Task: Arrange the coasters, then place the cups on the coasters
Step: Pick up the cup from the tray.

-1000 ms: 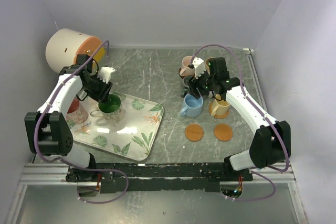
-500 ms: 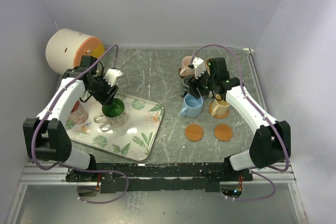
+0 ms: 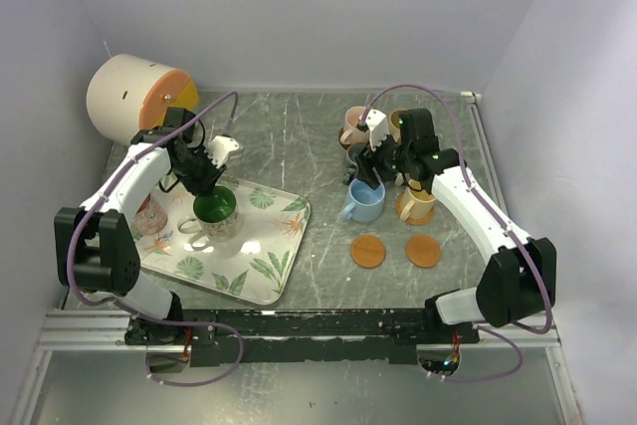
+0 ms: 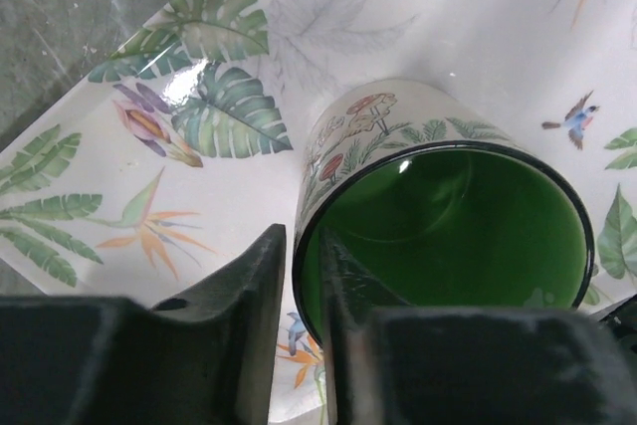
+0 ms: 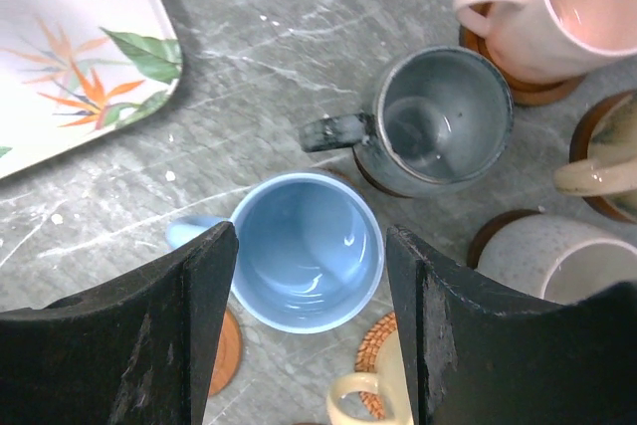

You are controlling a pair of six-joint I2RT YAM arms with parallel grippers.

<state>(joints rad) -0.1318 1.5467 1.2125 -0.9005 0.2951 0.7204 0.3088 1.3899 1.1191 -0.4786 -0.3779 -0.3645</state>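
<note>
The green cup (image 3: 213, 206) stands on the leaf-print tray (image 3: 261, 268). My left gripper (image 3: 205, 184) is shut on its rim: in the left wrist view one finger is inside the green cup (image 4: 448, 236) and the other outside, with the gripper (image 4: 304, 246) pinching the wall. My right gripper (image 3: 370, 172) hangs open above the light blue cup (image 3: 364, 202), its fingers either side of that cup (image 5: 309, 251) without touching it. Two bare coasters (image 3: 368, 251) (image 3: 423, 251) lie in front of it. Pink (image 5: 577, 7) and dark grey (image 5: 438, 121) cups stand behind on coasters.
A big white-and-orange cylinder (image 3: 134, 97) lies at the back left. A reddish cup (image 3: 149, 214) stands at the tray's left end. A yellow cup (image 3: 418, 204) on a woven coaster (image 5: 373, 337) stands right of the blue one. The enclosure walls close in on three sides.
My left gripper swung right and down over the green cup, then closed on its rim. The right arm has shifted slightly; the cups around it have not moved.
</note>
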